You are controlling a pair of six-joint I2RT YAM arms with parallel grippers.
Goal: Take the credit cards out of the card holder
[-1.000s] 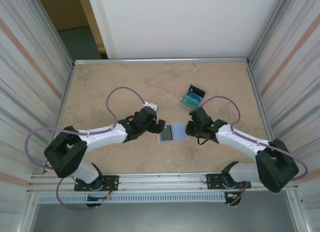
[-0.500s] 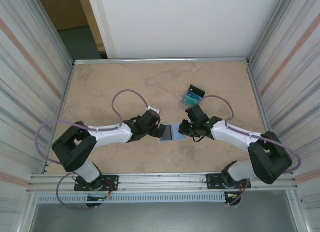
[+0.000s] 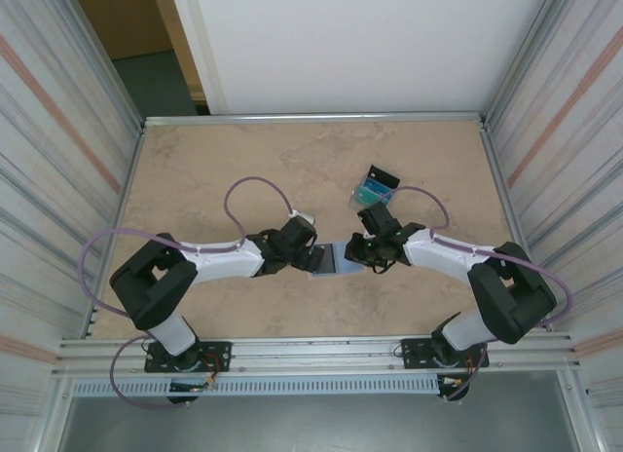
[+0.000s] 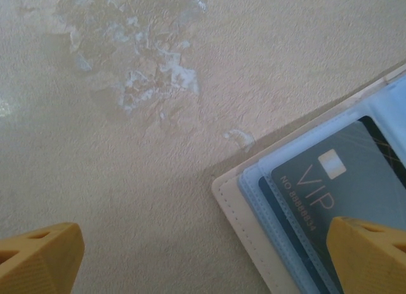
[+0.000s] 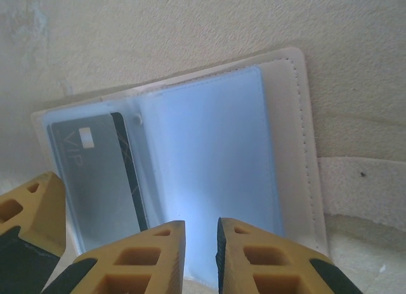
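Cream stitched covers and pale blue plastic sleeves make the card holder (image 3: pixel 334 258) look light, floppy and slick, so it would likely skate over the table (image 3: pixel 243 169) unless one cover is pinned down. It lies open and flat toward the table's near edge, about midway between the left and right edges, between the two grippers. A dark credit card (image 4: pixel 346 180) marked VIP sits in the left sleeve. Thin, stiff and smooth, it probably has to be slid out by whichever edge shows at the sleeve's mouth, not lifted flat. The left gripper (image 4: pixel 203 262) is spread wide, one of its fingers (image 4: pixel 371 256) over that card and the other over bare table. The right gripper (image 5: pixel 200 256) has its fingers drawn nearly together over the near edge of the right sleeve, with nothing visibly caught between them. Compared with a second ago, the left gripper has come down toward the card holder, and the right one has edged inward over it. The card holder and the clear tray (image 3: pixel 375 187) farther back have not moved.
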